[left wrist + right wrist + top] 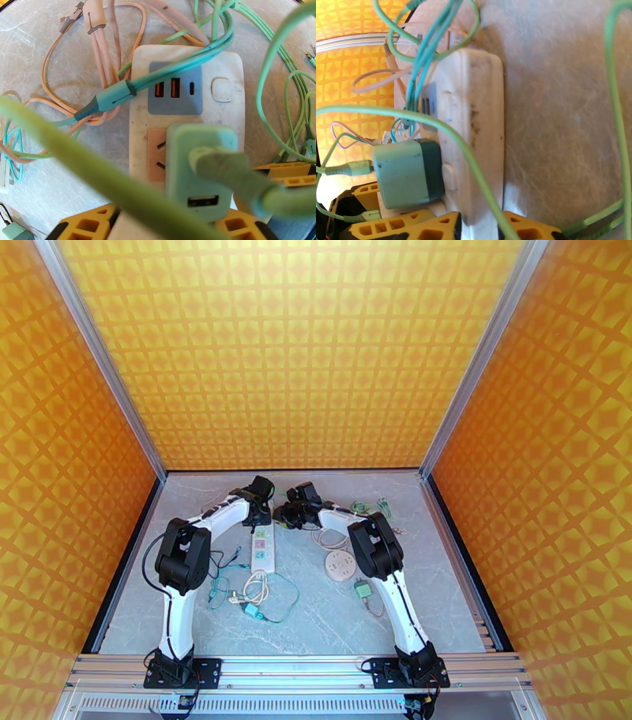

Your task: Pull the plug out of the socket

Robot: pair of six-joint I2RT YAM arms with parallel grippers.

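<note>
**Both hands at the far end of the socket strip, plug still seated**

In the overhead view my left hand point(261, 504) and right hand point(286, 515) meet just below the centre of the frame, at the upper end of the white socket strip point(263, 548), which lies lengthwise on the grey tabletop point(332, 623).

From my left wrist, the pale green plug point(197, 173) sits low and right of centre, pushed into the strip point(233, 122) below the grey USB panel. A thick green cord point(229, 169) leaves its face toward the right edge. My left hand point(170, 217) is spread wide, its yellow fingers point(85, 225) at the bottom of the frame with the strip and the plug's near end between them.

From my right wrist, the strip point(474, 98) runs up the middle of the frame seen edge-on, and the plug point(407, 175) juts from its left face at lower left. My right hand point(482, 221) has its fingers point(525, 229) close on either side of the strip's bottom end; I cannot tell whether they press on it.

A teal cable point(114, 96) crosses the strip's upper left, and pink cables point(98, 39) loop beside it.
</note>
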